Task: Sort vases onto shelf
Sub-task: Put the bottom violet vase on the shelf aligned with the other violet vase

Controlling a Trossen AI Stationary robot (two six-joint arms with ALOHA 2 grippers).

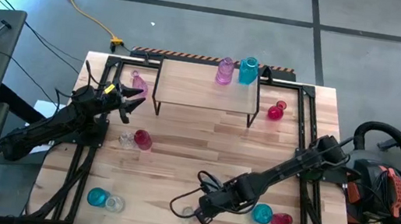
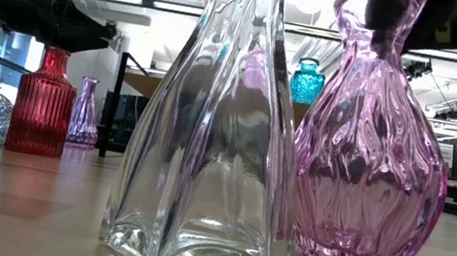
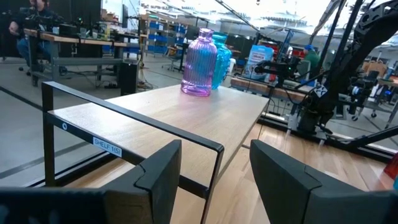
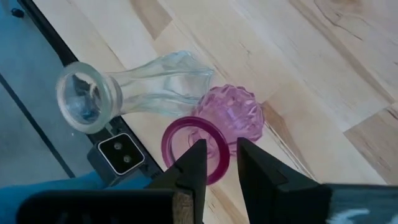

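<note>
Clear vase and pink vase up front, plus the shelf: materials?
Clear vase: looks like glass, glossy, see-through with bright reflections; could be acrylic. Pink vase: same look, tinted, ribbed. Shelf: pale wood-grain top, matte; thin black frame, likely metal.

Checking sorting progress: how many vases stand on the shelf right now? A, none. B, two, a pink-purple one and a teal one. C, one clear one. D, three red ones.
B: the high view shows only a pink-purple vase and a teal vase side by side on the shelf, near its far right corner.
</note>
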